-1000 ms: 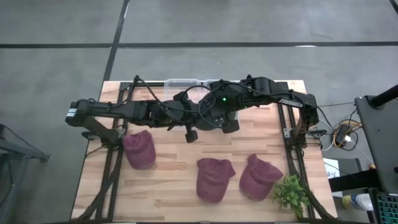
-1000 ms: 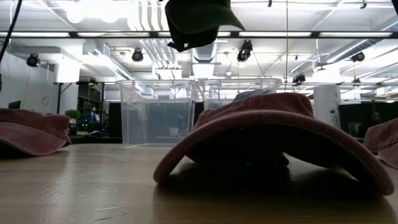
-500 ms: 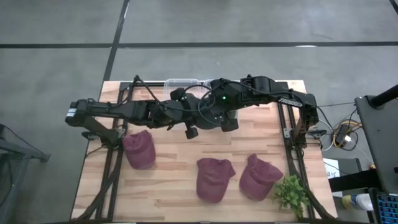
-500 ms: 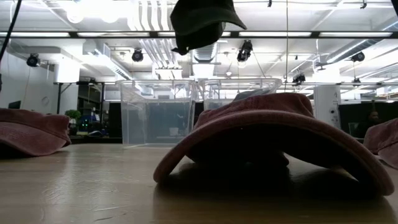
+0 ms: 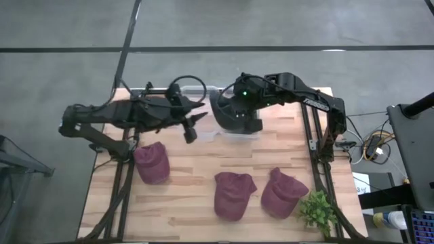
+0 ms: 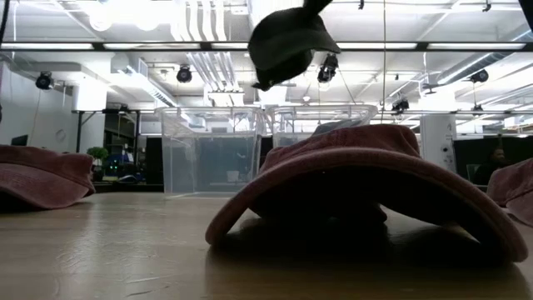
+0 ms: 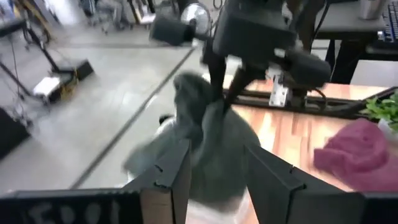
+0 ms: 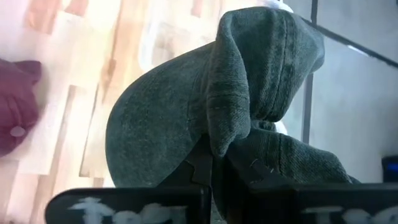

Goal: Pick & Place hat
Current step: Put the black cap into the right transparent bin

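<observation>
A dark grey hat (image 5: 229, 115) hangs high over the clear bin (image 5: 203, 135) at the table's far middle, with my right gripper (image 8: 214, 171) shut on it. In the low view the hat (image 6: 287, 42) is well above the bin (image 6: 208, 150). My left gripper (image 5: 194, 124) is open just left of the hat, not touching it; in its wrist view the hat (image 7: 205, 137) lies beyond the fingers. Three maroon hats (image 5: 152, 163), (image 5: 232, 195), (image 5: 283, 192) rest on the table on their open undersides. My right gripper pinches a gathered fold of the grey hat's cloth (image 8: 235, 134) between its two fingers. In the left wrist view the fingers (image 7: 221, 93) come down on it from above. The hat hangs below them, lifted clear of table and bin, its cloth bunched at the hold.
A green plant (image 5: 317, 210) stands at the table's near right corner. The arms' frames run down the table's left side (image 5: 122, 176) and right side (image 5: 325, 169). Bare wood (image 5: 190, 169) lies between the bin and the maroon hats.
My left gripper has opened, let go of the grey hat and drawn back toward the table's left edge. The hat now hangs from my right gripper alone, and has shifted a little toward the table's far edge over the bin.
</observation>
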Controlling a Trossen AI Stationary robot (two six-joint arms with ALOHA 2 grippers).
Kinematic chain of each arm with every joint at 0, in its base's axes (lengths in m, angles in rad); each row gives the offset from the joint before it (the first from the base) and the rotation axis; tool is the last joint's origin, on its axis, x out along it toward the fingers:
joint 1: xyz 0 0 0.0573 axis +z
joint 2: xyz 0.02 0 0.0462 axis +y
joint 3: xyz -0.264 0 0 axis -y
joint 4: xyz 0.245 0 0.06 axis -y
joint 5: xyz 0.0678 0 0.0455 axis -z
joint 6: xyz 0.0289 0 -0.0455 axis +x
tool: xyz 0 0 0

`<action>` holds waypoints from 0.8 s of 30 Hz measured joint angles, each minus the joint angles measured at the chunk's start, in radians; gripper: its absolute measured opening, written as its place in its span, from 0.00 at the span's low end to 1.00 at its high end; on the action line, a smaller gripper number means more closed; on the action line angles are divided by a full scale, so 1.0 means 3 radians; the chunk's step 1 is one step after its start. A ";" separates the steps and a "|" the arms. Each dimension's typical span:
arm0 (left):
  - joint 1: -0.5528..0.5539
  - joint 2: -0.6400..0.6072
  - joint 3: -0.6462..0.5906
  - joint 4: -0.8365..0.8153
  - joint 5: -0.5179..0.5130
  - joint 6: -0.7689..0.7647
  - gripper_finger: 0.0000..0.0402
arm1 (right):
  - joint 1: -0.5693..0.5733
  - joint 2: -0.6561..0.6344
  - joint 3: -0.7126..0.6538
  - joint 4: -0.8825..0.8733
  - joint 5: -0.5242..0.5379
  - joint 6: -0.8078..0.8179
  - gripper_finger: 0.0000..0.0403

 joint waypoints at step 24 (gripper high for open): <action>-0.0078 -0.0953 -0.1239 -0.0024 0.0000 -0.0714 0.34 | -0.0530 -0.0046 -0.0822 0.0008 -0.0268 0.0117 0.02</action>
